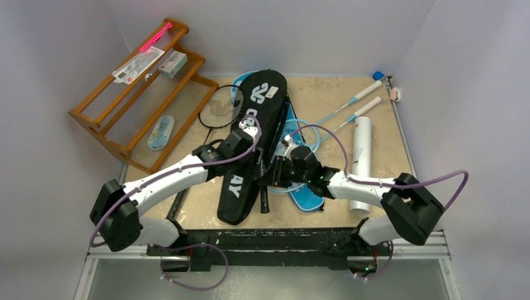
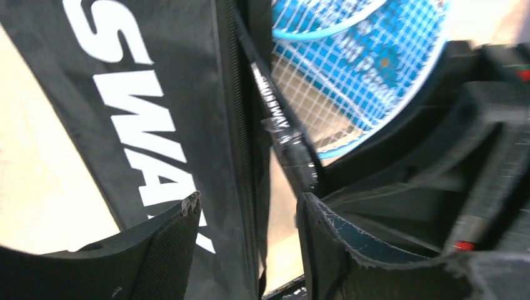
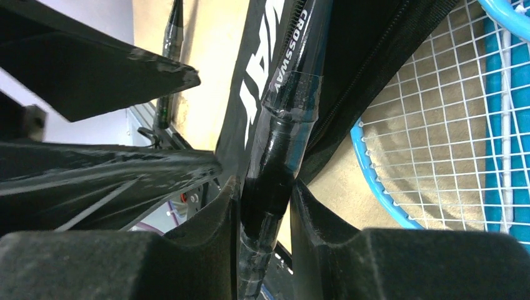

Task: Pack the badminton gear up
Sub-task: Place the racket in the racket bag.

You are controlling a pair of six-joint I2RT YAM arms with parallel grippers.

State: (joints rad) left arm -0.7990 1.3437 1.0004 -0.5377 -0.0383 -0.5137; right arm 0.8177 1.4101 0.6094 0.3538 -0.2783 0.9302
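At table centre: we are seemingly sheathing black strung racket (image 3: pixel 281 144) in black fabric cover (image 1: pixel 262 94).
Right gripper (image 3: pixel 265 194): clamping racket's shaft.
Left gripper (image 2: pixel 249 206): gaping, empty.
Next: pinching cover edge.

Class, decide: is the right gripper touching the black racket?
Touching. Right wrist view: the right gripper has both fingers pressed against the black racket, no gap either side.

Wooden rack (image 1: pixel 178 28), upper left
It holds a packet with a pink stick (image 1: pixel 145 55), a small box (image 1: pixel 173 64), and lower down a pale blue packet (image 1: pixel 160 132).
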